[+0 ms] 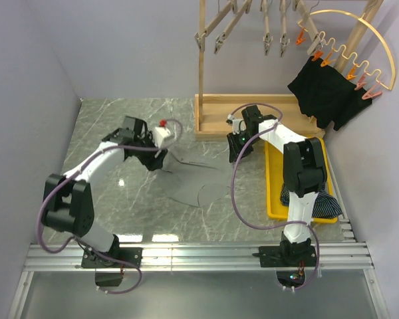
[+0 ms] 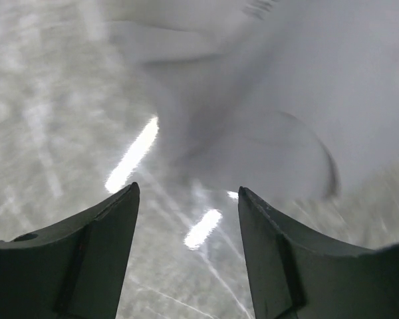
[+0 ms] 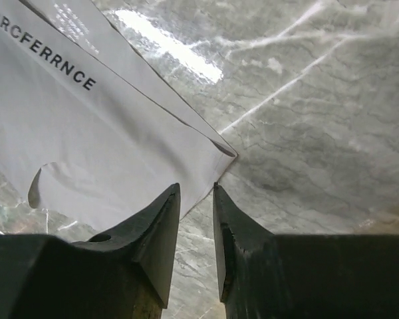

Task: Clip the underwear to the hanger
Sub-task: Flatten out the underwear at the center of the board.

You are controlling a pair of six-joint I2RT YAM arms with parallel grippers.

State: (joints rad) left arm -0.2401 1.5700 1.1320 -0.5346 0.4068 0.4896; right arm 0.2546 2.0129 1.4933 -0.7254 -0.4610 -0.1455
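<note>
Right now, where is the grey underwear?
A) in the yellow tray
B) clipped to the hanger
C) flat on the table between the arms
C: the grey underwear lies spread flat on the marble table.

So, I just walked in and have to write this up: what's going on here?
Grey underwear lies flat on the table, waiting to be clipped up. Nothing holds it: the left claw stands open near it, and the right claw is slightly open at its corner. A black pair hangs clipped to the hanger.
</note>
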